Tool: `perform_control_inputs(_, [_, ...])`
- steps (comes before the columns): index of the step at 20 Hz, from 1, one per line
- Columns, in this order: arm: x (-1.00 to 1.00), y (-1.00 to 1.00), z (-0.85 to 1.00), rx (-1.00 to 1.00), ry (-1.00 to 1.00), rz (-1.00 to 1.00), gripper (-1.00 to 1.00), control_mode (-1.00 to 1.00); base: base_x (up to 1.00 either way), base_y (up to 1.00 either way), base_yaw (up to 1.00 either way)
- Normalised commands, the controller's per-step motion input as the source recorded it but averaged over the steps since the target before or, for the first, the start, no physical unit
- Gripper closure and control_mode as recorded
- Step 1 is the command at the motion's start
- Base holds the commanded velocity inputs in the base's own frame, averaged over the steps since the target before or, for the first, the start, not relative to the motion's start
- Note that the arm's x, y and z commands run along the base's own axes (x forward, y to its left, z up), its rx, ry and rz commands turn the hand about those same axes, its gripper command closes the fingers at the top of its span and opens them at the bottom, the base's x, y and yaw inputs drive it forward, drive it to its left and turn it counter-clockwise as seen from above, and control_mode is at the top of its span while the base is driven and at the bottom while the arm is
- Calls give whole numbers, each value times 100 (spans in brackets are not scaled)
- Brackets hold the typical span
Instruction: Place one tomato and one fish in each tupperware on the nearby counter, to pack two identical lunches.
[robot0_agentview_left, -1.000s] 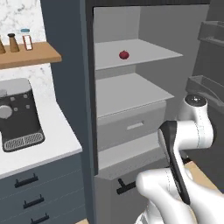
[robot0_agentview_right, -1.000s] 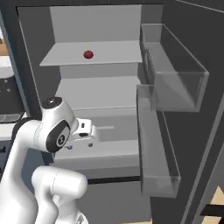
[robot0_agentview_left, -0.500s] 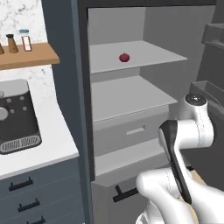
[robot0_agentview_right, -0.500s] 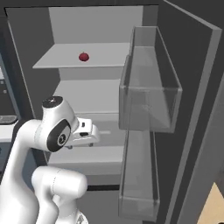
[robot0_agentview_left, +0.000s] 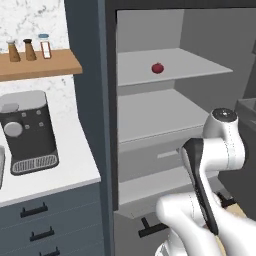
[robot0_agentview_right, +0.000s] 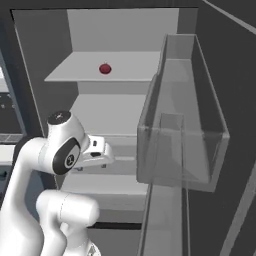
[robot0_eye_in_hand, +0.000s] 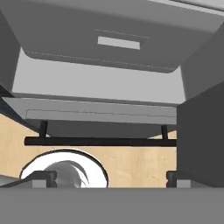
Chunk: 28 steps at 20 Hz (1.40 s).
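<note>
Facing the open fridge (robot0_agentview_left: 95, 100), I had my gripper (robot0_eye_in_hand: 105, 177) spread about as wide as it goes, with nothing between the jaws. My hand was low and tucked in front of my own arm, looking down along the fingertips (robot0_eye_in_hand: 43, 178) at a grey drawer (robot0_eye_in_hand: 109, 39) and the black bar handle (robot0_eye_in_hand: 96, 141) of the compartment under it.

One tomato (robot0_agentview_left: 157, 68) sat alone on the upper shelf (robot0_agentview_left: 200, 67), near the middle and well apart from my hand; from the right base view the same tomato (robot0_agentview_right: 105, 68) lay toward the front of that shelf. I could see no fish and no tupperware from here. The counter (robot0_agentview_left: 60, 172) ran to my left with a coffee machine (robot0_agentview_left: 27, 131) standing on it.

I judged the tomato to be small, light, round and glossy, so likely to roll or squirt out under a lopsided pinch. It would probably bruise if squeezed hard. My best hold, I reckoned, was across its widest part, pads on opposite sides, coming in level over the shelf and closing gently.
</note>
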Motion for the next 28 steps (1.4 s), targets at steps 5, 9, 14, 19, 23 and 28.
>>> perform_control_inputs(5, [0,0,0,0,0,0,-100,100,74,0,22])
perform_control_inputs(9, [0,0,0,0,0,0,-100,100,0,0,2])
perform_control_inputs(14, [-1,0,1,0,-4,0,-100,-100,0,0,0])
perform_control_inputs(19, [-10,5,44,-11,-50,1,-100,-100,0,0,0])
perform_control_inputs(23, [-1,15,57,-12,-57,4,-100,-100,0,0,0])
perform_control_inputs(28, [9,4,89,1,-35,3,-100,-100,0,0,0])
